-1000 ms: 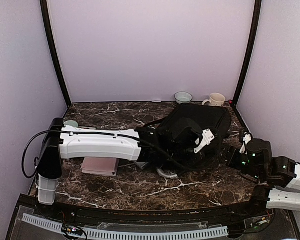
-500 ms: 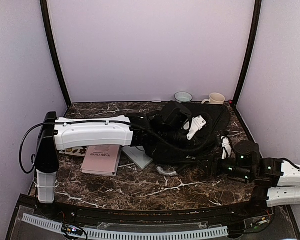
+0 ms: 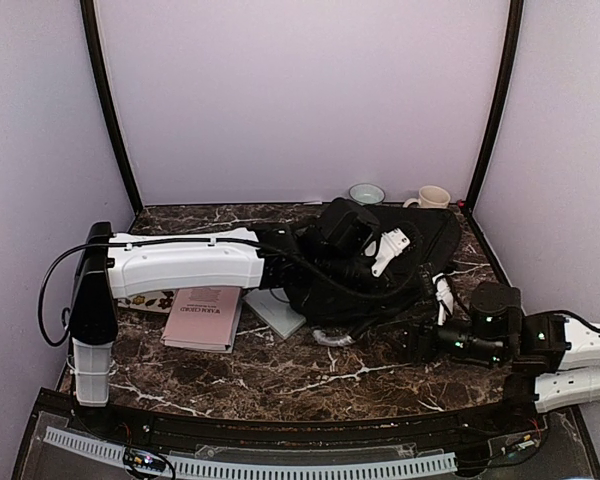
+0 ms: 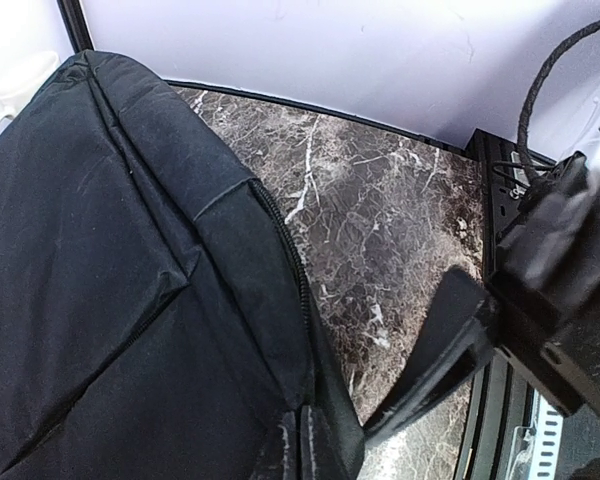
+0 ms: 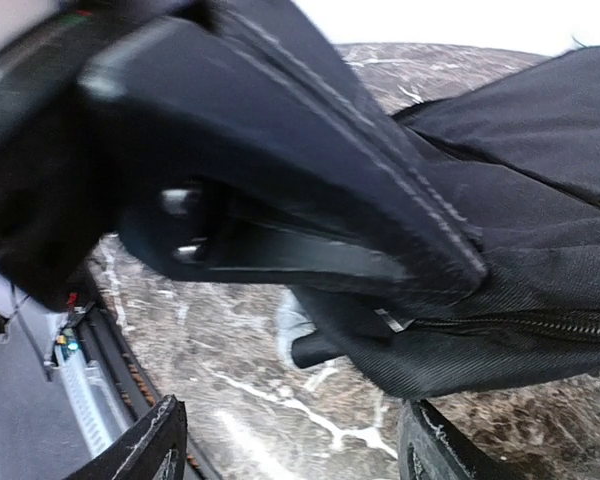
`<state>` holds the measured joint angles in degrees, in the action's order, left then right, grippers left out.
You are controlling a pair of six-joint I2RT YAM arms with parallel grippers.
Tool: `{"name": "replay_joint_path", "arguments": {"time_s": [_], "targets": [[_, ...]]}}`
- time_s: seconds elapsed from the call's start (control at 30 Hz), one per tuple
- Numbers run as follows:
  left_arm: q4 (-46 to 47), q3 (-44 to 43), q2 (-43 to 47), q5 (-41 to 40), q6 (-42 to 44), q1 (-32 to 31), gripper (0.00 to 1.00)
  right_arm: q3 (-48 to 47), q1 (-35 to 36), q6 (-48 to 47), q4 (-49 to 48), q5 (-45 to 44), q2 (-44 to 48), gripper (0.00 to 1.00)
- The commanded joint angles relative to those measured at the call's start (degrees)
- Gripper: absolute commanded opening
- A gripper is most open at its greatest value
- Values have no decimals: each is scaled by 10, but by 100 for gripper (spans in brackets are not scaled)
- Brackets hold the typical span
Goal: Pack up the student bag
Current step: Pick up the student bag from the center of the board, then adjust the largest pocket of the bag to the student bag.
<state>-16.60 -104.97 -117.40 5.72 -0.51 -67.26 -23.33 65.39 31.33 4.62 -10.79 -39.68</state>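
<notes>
Pink book [image 3: 205, 318] toward the worktop's [image 3: 280, 385] left edge; cover title too small to read. Pale thin book [image 3: 277, 312] just beside it, on its right. Left gripper [image 4: 302, 448] pressed together, pinching the fabric of the black student bag [image 3: 432, 238], which lies centre-right, reaching the far edge. Right gripper [image 5: 292, 420] spread wide at the bag's near edge.

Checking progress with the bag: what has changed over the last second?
The left gripper, shut on the student bag, swung toward the far wall, pulling the bag's near part with it and uncovering the pink book. The right gripper, open, slid left up to the bag's near edge. Book, bowl and mug stayed put.
</notes>
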Motion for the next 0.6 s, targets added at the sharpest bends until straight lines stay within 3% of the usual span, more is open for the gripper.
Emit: {"name": "replay_joint_path", "arguments": {"time_s": [0.0,0.27,0.43,0.57], "targets": [[10,-9,47,-11,2,4,0,-19,7,-1,-45,28,33,73],[9,-11,53,-9,1,5,0,-8,7,14,-59,14,70,80],[16,-8,60,11,-4,5,0,-15,7,30,-35,-89,23,86],[20,-5,73,28,-11,6,0,-12,3,29,-55,-119,-14,90]]}}
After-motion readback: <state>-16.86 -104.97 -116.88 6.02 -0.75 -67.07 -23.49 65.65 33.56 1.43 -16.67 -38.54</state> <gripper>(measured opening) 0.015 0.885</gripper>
